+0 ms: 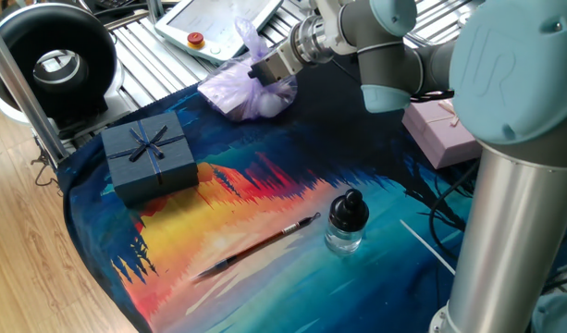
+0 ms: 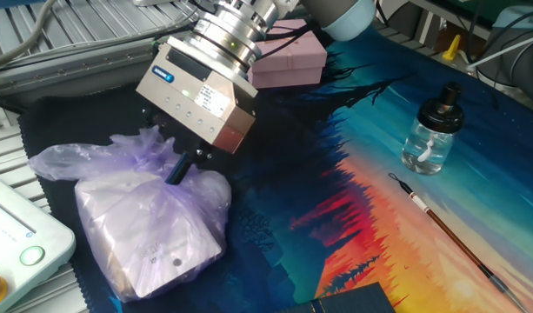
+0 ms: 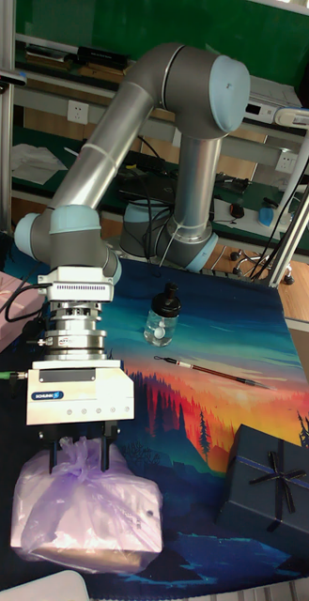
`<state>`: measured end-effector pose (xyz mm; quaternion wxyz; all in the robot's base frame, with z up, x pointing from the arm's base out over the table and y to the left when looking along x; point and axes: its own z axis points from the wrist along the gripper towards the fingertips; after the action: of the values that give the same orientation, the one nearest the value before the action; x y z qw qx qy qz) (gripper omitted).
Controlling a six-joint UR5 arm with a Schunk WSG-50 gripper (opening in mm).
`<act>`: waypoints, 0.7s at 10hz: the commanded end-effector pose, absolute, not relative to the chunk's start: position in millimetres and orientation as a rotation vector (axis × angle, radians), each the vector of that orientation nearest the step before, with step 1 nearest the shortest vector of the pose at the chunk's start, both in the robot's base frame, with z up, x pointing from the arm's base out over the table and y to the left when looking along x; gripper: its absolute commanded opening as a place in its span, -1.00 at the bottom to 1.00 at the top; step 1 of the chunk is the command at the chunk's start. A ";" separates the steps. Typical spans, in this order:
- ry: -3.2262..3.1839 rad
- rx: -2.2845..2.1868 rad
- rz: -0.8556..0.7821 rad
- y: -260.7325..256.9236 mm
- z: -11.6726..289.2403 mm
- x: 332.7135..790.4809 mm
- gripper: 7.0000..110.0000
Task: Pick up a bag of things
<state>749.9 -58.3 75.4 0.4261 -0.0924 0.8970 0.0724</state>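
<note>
Step in hand: grasp. Tool (image 3: 78, 457) low over pale lilac wrinkly plastic bag (image 2: 149, 230) at desk (image 2: 275, 204) edge, fingers (image 2: 179, 168) straddling twisted neck; full closure unclear. Bag resting on desk. Next: confirm pinch, lift straight.

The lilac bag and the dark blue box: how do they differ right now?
The lilac bag is soft, wrinkled and translucent; the dark blue box is rigid and opaque. The bag has a bunched neck; the box has a ribbon bow. The gripper straddles the bag's neck; the box stands apart, untouched. Both rest on the painted mat.
</note>
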 end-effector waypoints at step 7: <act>2.228 -0.198 0.255 -47.8 72.5 757.2 0.15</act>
<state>752.7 -45.7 69.8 0.4270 -0.0884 0.8944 0.0996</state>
